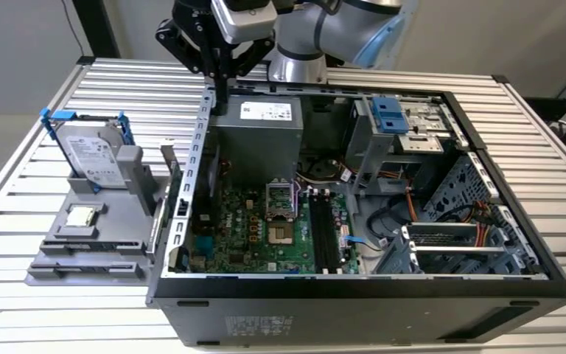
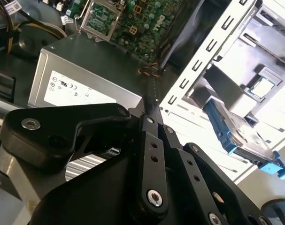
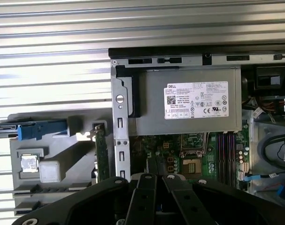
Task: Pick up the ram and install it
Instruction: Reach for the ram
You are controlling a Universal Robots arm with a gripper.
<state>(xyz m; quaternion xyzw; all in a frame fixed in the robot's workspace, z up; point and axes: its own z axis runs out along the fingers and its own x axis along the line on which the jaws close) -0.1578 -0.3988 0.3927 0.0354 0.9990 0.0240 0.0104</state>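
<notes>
I hung over a slatted metal table that carried an uncovered computer case lying on its side. Inside it, the grey power supply filled the rear corner on the exterior view's left, and the green motherboard lay in front of it.

Just outside the case wall, on the exterior view's left, sat a grey parts holder. A silver hard drive in a blue bracket stood upright at the holder's far end.

My gripper was above the rear corner of the case, over the power supply and the top edge of the left wall. Its fingers were pressed together and pointed down, with nothing between them. In the second wrist view they met in a single dark tip.

An expansion card stood on edge in the holder, just beside the outer face of the case wall. It showed as a thin green strip in the first wrist view. The ram lay in the long low slots at the holder's near end, not in the motherboard, and I was clear of it, touching nothing.

The small square processor chip lay flat on the holder, in front of the drive.
</notes>
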